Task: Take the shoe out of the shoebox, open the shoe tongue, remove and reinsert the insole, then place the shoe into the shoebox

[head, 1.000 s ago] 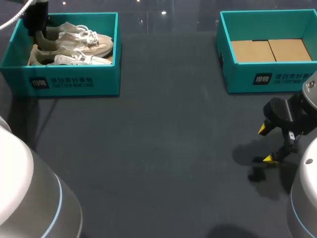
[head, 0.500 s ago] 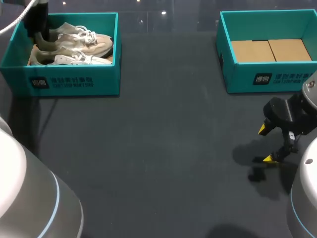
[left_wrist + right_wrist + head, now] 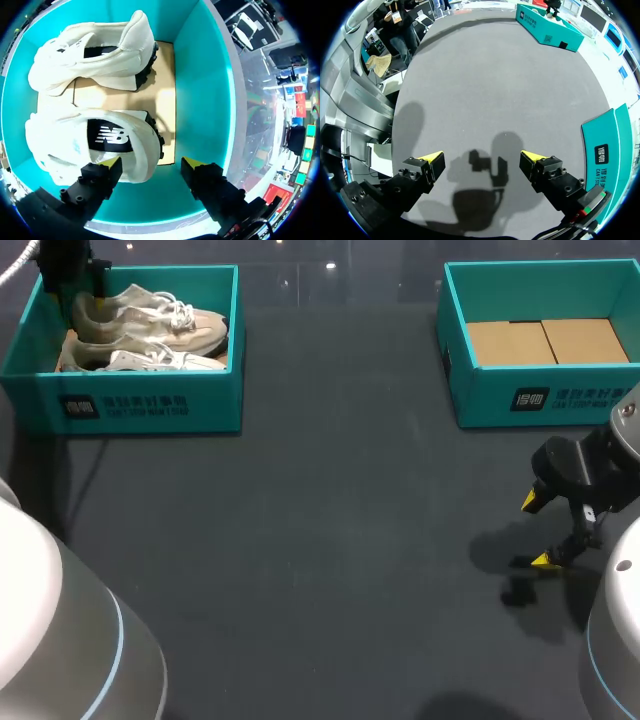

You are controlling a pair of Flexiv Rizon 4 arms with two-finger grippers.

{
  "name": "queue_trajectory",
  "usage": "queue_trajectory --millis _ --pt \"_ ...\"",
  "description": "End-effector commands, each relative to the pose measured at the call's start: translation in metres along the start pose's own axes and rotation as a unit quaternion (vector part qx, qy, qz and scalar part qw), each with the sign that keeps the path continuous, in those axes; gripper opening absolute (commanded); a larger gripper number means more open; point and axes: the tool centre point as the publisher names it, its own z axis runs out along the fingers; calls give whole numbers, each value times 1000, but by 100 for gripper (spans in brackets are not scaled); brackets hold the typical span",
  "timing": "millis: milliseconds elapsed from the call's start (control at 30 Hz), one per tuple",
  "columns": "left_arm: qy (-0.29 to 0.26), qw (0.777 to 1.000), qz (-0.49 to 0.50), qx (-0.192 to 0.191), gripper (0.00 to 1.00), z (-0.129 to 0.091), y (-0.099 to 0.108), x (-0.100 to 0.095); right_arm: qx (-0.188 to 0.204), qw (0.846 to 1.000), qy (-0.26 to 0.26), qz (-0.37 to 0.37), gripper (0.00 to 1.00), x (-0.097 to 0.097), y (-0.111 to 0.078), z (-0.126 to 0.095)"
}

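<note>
Two beige sneakers lie side by side in the teal left shoebox (image 3: 150, 405). The shoe (image 3: 85, 145) nearer my left gripper (image 3: 150, 162) has its heel between the open fingers; one yellow tip overlaps the heel's side and the other stands clear of it, near the box wall (image 3: 205, 85). The second shoe (image 3: 95, 55) lies beyond it. From the head camera, the left gripper (image 3: 72, 285) hangs over the box's far left corner, above the shoes (image 3: 150, 328). Over bare table at the right, my right gripper (image 3: 540, 531) is open and empty, as the right wrist view (image 3: 482, 160) confirms.
A second teal shoebox (image 3: 540, 400) with a bare cardboard floor stands at the back right, just beyond the right gripper, and its side (image 3: 610, 145) shows beside that gripper. Dark table (image 3: 330, 540) stretches between the two boxes.
My left gripper has opened, let go of the shoe's heel and risen a little. The shoe now rests in the box. The right arm has not moved.
</note>
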Motion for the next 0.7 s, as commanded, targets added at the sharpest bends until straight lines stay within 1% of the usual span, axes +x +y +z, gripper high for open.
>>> queue_trajectory --millis 33,200,367,500,533,700 --pt "-10 1000 3 -25 100 -27 -25 3 1 1000 -2 0 100 2 0 0" --pt "-29 998 8 -48 100 -58 -44 2 1 1000 -2 0 100 2 0 0" --pt "-42 998 8 -51 100 -82 -62 2 1 1000 -2 0 100 2 0 0" --pt "-43 998 10 -54 100 -89 -79 0 1 1000 -2 0 100 2 0 0" --pt "-47 998 12 -47 100 -90 -83 1 1 1000 -2 0 100 2 0 0" --pt "-45 998 8 -51 100 -95 -114 1 1 1000 -2 0 100 2 0 0"
